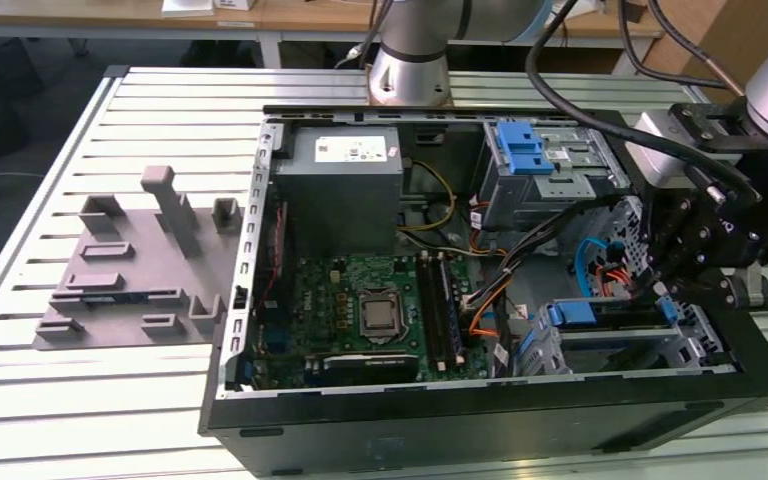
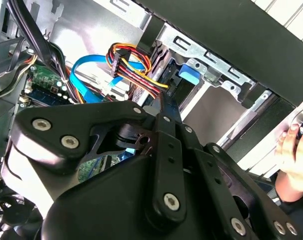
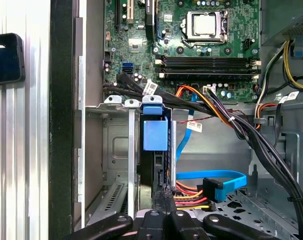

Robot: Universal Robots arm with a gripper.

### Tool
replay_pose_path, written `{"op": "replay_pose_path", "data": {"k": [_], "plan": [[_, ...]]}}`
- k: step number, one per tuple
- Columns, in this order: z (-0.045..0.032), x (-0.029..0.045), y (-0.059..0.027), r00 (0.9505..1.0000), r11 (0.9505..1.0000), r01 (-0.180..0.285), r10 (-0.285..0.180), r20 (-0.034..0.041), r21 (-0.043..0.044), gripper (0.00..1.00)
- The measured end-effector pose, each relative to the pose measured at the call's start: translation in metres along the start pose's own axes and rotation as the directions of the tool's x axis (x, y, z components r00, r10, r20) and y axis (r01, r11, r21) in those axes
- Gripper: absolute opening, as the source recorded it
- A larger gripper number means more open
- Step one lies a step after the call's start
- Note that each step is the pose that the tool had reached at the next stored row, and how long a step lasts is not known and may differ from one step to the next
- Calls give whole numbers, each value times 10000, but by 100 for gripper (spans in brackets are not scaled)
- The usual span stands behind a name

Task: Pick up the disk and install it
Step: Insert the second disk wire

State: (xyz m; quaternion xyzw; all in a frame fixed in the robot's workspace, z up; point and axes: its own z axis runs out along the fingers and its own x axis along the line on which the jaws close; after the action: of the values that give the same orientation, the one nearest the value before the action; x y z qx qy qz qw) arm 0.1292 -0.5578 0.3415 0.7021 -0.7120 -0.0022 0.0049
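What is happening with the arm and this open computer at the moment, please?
The robot arm's black tool is lowered inside the open black computer case, at the drive cage near the case's front on the exterior view's right. The silver hard drive in its blue plastic carrier stands edge-on in a bay of that grey metal cage, directly beyond the tool. A person's hand rests by the case's edge.

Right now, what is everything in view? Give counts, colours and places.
hard disk in blue plastic carrier frame: one, blue-framed, in the case's drive bay, exterior view's right
open computer case: one, black, on the table
motherboard: one, green, inside the case
metal box with white sticker: one, grey, inside the case
plastic fixture: one, grey, on the table, exterior view's left
slatted metal table: one, silver
person's hand: one, beside the case
gripper: one, black, at the disk's bay
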Motion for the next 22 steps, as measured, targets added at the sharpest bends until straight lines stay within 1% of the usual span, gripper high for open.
{"op": "replay_pose_path", "data": {"k": [4,7,14,17,20,22], "plan": [[1,1,31,10000,10000,0,0,1,0,11],[2,1,71,10000,10000,-1,1,2,0,11],[-2,2,103,10000,10000,-1,1,1,0,11],[-31,-5,123,10000,10000,1,-1,7,0,11],[-81,-24,132,10000,10000,2,-2,9,0,11],[-95,-35,145,10000,10000,6,-6,8,0,11]]}}
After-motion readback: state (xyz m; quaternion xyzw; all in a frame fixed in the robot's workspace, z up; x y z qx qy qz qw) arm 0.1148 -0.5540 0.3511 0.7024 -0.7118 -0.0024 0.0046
